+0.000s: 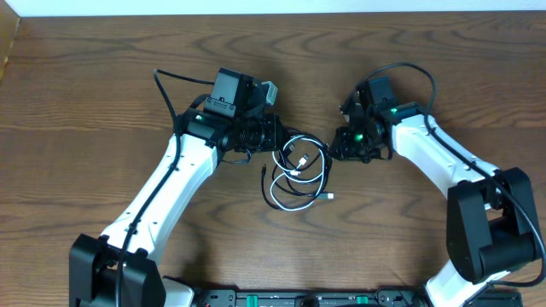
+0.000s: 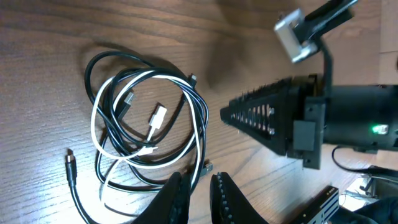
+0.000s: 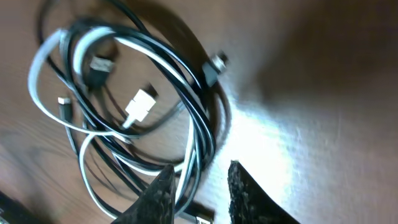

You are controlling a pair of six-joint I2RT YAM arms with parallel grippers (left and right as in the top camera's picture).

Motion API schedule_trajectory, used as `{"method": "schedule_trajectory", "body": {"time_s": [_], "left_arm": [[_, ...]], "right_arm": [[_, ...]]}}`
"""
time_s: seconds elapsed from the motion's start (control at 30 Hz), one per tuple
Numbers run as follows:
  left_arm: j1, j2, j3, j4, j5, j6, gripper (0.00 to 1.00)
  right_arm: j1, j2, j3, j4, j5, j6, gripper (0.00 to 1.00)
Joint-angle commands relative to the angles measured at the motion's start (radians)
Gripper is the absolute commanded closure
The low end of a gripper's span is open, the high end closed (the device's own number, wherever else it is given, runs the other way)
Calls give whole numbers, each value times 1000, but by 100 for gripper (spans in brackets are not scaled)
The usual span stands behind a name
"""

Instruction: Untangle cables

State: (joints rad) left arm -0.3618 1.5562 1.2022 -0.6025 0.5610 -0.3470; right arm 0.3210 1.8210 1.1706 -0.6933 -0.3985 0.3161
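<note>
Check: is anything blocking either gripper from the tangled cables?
Nothing visible. The left gripper hangs high above the cables and the right gripper sits right at them, on opposite sides of the loops, with only bare table around.

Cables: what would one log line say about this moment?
cables: white and black loops tangled together | left gripper: jaws narrow, high above loop edge | right gripper: jaws apart, beside strands
</note>
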Motion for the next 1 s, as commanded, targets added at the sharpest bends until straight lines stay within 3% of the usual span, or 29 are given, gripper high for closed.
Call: {"method": "schedule_trajectory", "body": {"time_s": [0.0,0.27,0.6,0.73,0.97], "left_arm": [[-3,6,12,-3,-31,-2,83],[-5,6,12,-18,-31,-2,76],[-5,6,12,-41,-31,-2,76],[-4,6,12,-41,-31,-2,75],[-5,5,12,-39,-19,-2,76]], "right_arm": [[42,17,-6,-16,31,75,76],[145,83,-21,5,173,262,77],[153,91,-21,74,190,278,99],[136,71,-3,72,79,129,99],[45,-162,57,72,-332,-237,99]]}}
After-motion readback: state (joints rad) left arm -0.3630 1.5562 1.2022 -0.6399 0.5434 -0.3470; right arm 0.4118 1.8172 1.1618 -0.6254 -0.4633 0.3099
